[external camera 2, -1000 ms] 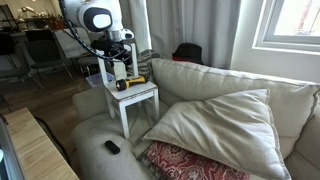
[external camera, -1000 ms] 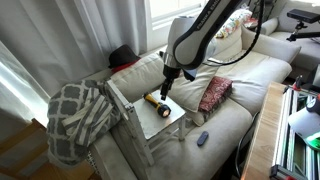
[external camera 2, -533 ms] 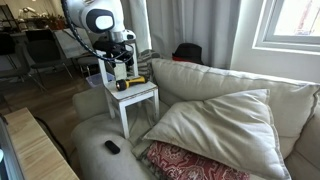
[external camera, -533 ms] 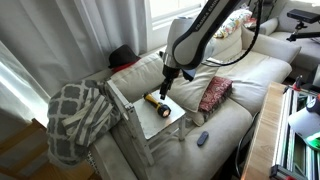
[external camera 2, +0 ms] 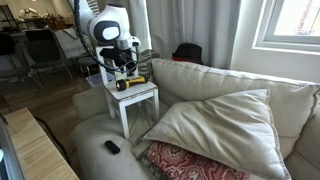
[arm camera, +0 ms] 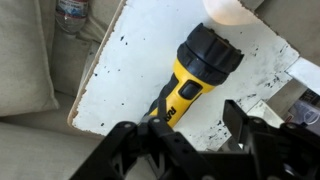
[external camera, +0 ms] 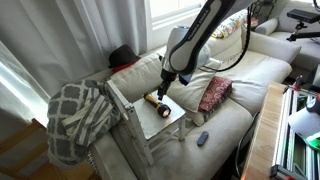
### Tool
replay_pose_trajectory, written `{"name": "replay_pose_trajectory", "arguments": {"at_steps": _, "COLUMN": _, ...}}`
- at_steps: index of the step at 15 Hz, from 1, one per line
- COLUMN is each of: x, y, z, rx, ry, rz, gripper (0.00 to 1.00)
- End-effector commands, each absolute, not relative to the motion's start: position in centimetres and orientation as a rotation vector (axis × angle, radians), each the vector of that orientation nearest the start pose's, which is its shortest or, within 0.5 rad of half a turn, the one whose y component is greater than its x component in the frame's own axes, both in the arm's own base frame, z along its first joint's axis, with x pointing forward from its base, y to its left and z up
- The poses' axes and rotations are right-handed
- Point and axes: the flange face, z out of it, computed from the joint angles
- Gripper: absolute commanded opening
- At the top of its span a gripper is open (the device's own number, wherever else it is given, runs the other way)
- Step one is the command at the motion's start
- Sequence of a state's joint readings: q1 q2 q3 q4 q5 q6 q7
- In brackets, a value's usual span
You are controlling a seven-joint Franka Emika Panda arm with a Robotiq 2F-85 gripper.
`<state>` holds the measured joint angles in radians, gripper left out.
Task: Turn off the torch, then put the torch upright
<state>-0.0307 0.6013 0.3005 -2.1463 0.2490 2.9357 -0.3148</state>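
The torch (arm camera: 190,75) has a yellow body and a wider black head. It lies on its side on the small white chair (arm camera: 130,50). A bright light patch shows on the chair in front of its head. The torch also shows in both exterior views (external camera: 155,100) (external camera 2: 130,83). My gripper (arm camera: 192,118) is partly open and empty and hovers just above the torch's rear half, with one finger on each side and not touching it. In both exterior views the gripper (external camera: 166,89) (external camera 2: 122,72) points down over the chair (external camera: 176,119) (external camera 2: 142,96).
The chair stands against the sofa arm. A dark blue-grey remote (external camera: 202,138) (external camera 2: 112,147) lies on the sofa seat. There is a red patterned cushion (external camera: 214,93), a large cream pillow (external camera 2: 220,120) and a patterned blanket (external camera: 78,115) beside the chair. A plastic bottle (arm camera: 75,12) lies off the chair's edge.
The arm's upper links have shifted slightly. The gripper has begun closing over the torch, and the torch has not moved.
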Motion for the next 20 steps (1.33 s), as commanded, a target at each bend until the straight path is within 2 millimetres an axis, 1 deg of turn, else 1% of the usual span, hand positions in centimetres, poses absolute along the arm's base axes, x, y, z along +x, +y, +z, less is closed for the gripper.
{"name": "replay_pose_trajectory", "arguments": {"at_steps": 1, "x": 56.9, "y": 14.3, "z": 12.5, "rx": -2.841, "ry": -0.4, "rz": -0.316, "gripper": 0.31}}
{"name": "replay_pose_trajectory", "arguments": {"at_steps": 4, "x": 57.0, "y": 14.1, "z": 11.5, "rx": -2.842, "ry": -0.402, "rz": -0.313, "gripper": 0.06}}
{"name": "replay_pose_trajectory", "arguments": {"at_steps": 5, "x": 56.9, "y": 14.1, "z": 11.3, "rx": -2.837, "ry": -0.398, "rz": -0.318, "gripper": 0.01}}
{"name": "replay_pose_trajectory", "arguments": {"at_steps": 8, "x": 56.8, "y": 14.1, "z": 11.0, "rx": -2.816, "ry": -0.381, "rz": -0.344, "gripper": 0.0}}
{"name": "replay_pose_trajectory", "arguments": {"at_steps": 11, "x": 56.6, "y": 14.8, "z": 11.2, "rx": -2.775, "ry": -0.364, "rz": -0.381, "gripper": 0.0}}
{"name": "replay_pose_trajectory", "arguments": {"at_steps": 13, "x": 56.5, "y": 15.0, "z": 11.0, "rx": -2.776, "ry": -0.364, "rz": -0.39, "gripper": 0.0}}
{"name": "replay_pose_trajectory", "arguments": {"at_steps": 20, "x": 56.1, "y": 14.0, "z": 10.4, "rx": -2.798, "ry": -0.375, "rz": -0.447, "gripper": 0.0}}
